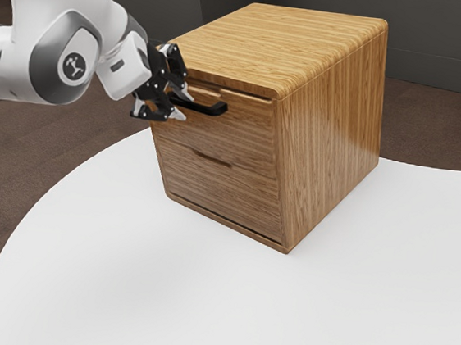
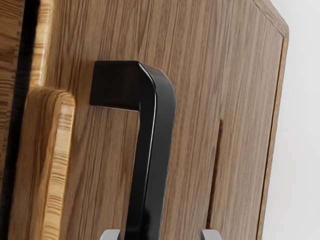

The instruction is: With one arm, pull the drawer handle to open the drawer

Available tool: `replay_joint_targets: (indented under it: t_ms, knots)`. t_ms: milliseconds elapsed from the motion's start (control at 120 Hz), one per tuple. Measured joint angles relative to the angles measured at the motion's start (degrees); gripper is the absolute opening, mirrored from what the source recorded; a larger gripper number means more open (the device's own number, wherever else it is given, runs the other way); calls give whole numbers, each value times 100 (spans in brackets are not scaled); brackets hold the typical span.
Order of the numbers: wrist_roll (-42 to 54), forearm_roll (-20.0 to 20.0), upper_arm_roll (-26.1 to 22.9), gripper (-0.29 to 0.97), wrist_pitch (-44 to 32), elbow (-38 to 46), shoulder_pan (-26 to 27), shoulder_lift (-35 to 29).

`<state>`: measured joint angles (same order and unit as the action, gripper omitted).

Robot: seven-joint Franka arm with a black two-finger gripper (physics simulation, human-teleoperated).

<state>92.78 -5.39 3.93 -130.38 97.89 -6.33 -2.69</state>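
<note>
The gripper (image 1: 178, 94), its 2 fingers apart astride the black handle (image 2: 150, 150) on the cabinet's (image 1: 328, 109) top drawer (image 1: 243, 133), could slide off the bar's end if it pulls before clamping.

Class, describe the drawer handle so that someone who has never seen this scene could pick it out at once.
Find the wooden cabinet on the white table. On its top drawer front, a black bar handle stands out from the wood, with the gripper at one end. The drawer below has just a thin slot, no bar.
</note>
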Motion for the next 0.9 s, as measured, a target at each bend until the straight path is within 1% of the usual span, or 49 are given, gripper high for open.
replay_joint_targets:
  t_ms: [208, 483, 900]
  knots:
    - [14, -6, -1, 12, 1, 186, 39, -150]
    - [23, -6, 9, 11, 2, 556, 82, -509]
    - [23, 1, 38, 11, -17, 837, 80, -757]
